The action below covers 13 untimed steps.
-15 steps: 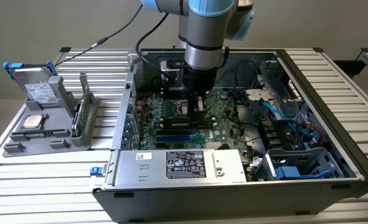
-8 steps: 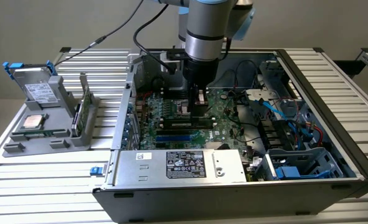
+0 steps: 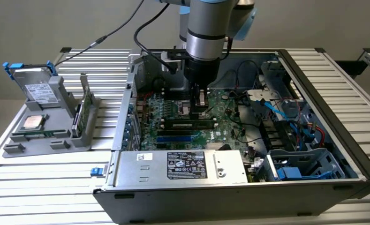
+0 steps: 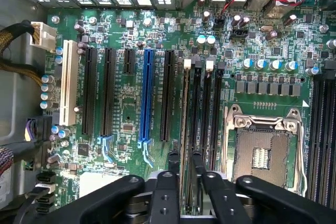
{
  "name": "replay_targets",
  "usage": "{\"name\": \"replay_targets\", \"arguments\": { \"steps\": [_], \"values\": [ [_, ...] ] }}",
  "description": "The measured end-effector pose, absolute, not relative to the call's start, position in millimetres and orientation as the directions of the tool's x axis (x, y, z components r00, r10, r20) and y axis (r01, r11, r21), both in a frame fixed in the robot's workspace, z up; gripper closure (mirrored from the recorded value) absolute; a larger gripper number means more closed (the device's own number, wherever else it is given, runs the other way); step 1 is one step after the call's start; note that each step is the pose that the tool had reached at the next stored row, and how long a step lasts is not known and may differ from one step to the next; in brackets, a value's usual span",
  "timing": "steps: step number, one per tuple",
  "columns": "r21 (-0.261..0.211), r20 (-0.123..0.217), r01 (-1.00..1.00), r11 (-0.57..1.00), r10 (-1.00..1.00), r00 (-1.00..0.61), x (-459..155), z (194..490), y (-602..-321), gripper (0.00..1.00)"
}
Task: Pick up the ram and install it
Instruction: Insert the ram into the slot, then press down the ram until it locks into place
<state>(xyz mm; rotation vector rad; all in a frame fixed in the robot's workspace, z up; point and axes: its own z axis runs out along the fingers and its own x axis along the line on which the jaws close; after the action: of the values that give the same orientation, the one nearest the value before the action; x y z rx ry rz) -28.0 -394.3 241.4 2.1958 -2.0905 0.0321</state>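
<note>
Inside the computer case (image 3: pixel 335 84), the gripper (image 4: pixel 185 156) has its jaws set narrow astride the ram (image 4: pixel 185 103). Contact cannot be told. The ram stands on edge, its long axis along a slot of the motherboard (image 4: pixel 126 108).

Hardly any wording can be made out beyond the Dell logo on the motherboard. The black label (image 3: pixel 186 165) on the silver power supply (image 3: pixel 235 161), low in the middle of the exterior view, carries white print and marks too small to read. The same goes for the white sticker (image 3: pixel 145 157) beside it and the label (image 3: pixel 42 95) on the drive (image 3: pixel 28 75) at that view's upper left.
</note>
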Motion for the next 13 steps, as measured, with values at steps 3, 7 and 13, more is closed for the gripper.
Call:
{"name": "replay_targets", "arguments": {
  "steps": [3, 7, 13],
  "values": [
    [0.065, 0.091, -0.997, -0.046, -0.995, 0.052, -28.0, 241.4, -394.3, 0.9],
    [0.065, 0.091, -0.997, -0.046, -0.995, 0.052, -28.0, 241.4, -394.3, 0.9],
    [0.065, 0.091, -0.997, -0.046, -0.995, 0.052, -28.0, 241.4, -394.3, 0.9]
  ]
}}
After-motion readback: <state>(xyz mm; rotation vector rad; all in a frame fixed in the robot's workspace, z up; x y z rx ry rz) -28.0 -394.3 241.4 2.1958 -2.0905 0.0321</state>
